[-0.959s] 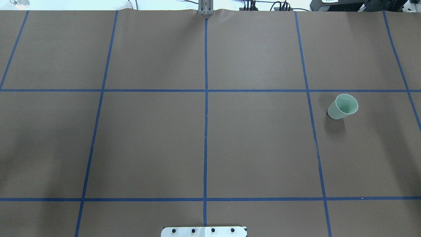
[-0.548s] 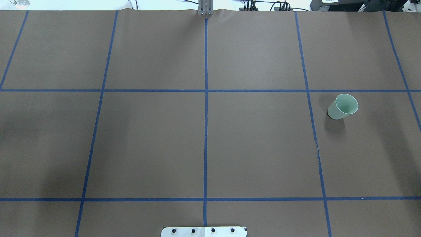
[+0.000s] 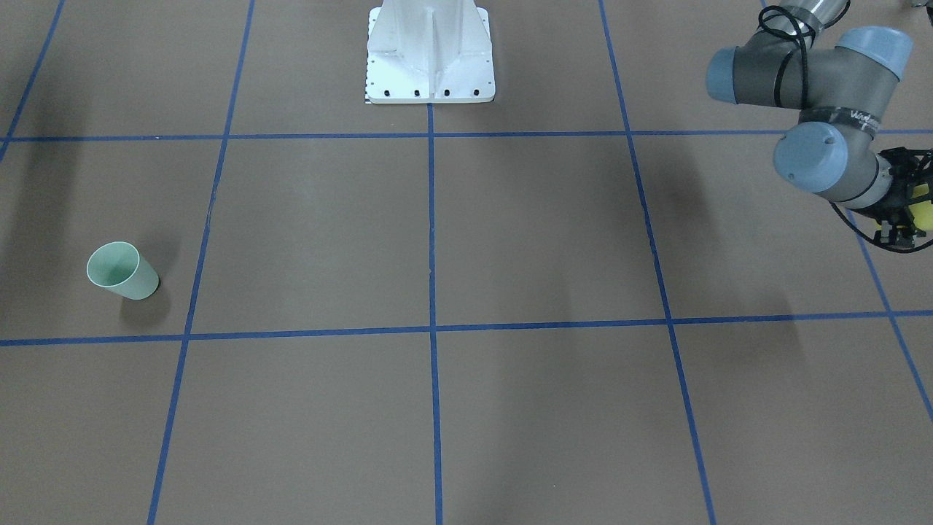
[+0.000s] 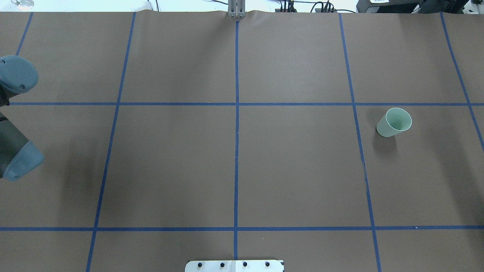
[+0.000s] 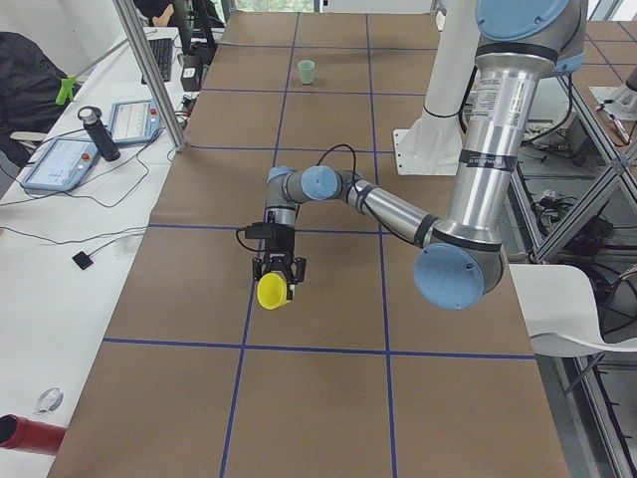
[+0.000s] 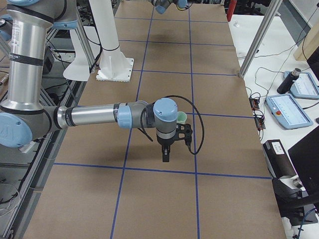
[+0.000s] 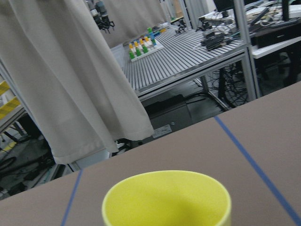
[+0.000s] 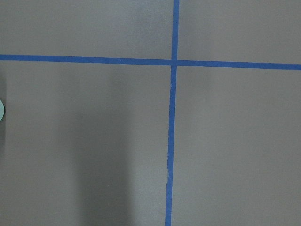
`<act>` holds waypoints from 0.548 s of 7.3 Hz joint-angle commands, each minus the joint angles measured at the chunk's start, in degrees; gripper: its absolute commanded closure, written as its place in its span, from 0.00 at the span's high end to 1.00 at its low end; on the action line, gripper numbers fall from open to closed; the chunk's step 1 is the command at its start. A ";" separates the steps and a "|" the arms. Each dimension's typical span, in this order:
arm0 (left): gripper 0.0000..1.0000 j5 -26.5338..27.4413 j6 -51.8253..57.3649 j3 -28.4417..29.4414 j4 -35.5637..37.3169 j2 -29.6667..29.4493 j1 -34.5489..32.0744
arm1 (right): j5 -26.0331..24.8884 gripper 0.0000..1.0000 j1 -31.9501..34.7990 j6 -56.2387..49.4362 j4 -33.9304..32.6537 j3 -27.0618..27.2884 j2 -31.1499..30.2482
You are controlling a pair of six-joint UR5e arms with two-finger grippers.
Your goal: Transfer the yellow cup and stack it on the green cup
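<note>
The yellow cup (image 5: 271, 295) hangs above the brown table at the robot's left end, tilted, held in my left gripper (image 5: 281, 283), which is shut on it. The front-facing view shows that gripper (image 3: 904, 222) at its right edge with the yellow cup (image 3: 923, 211) partly cut off. The cup's rim (image 7: 167, 195) fills the bottom of the left wrist view. The green cup (image 4: 393, 122) stands upright on the table's right side, alone (image 3: 122, 271). My right gripper (image 6: 165, 155) points down over the table next to the green cup (image 6: 182, 118); I cannot tell whether it is open.
Blue tape lines divide the brown table into squares. The white robot base plate (image 4: 234, 265) sits at the near middle edge. A metal post (image 5: 149, 80) and a side table with tablets (image 5: 60, 159) stand beyond the far edge.
The left arm's grey and blue joints have come into the overhead view at its left edge. The green cup has not moved.
</note>
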 commanded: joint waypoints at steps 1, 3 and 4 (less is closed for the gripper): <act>0.45 0.23 4.88 -0.06 -9.89 -7.75 1.38 | -1.41 1.00 0.00 0.00 0.43 0.09 0.23; 0.45 0.31 10.33 -0.24 -24.02 -11.90 5.59 | -0.80 1.00 0.00 0.00 0.34 0.26 0.50; 0.45 2.40 13.83 -0.15 -31.40 -12.78 8.05 | -0.53 1.00 -0.09 0.09 0.34 -0.09 0.41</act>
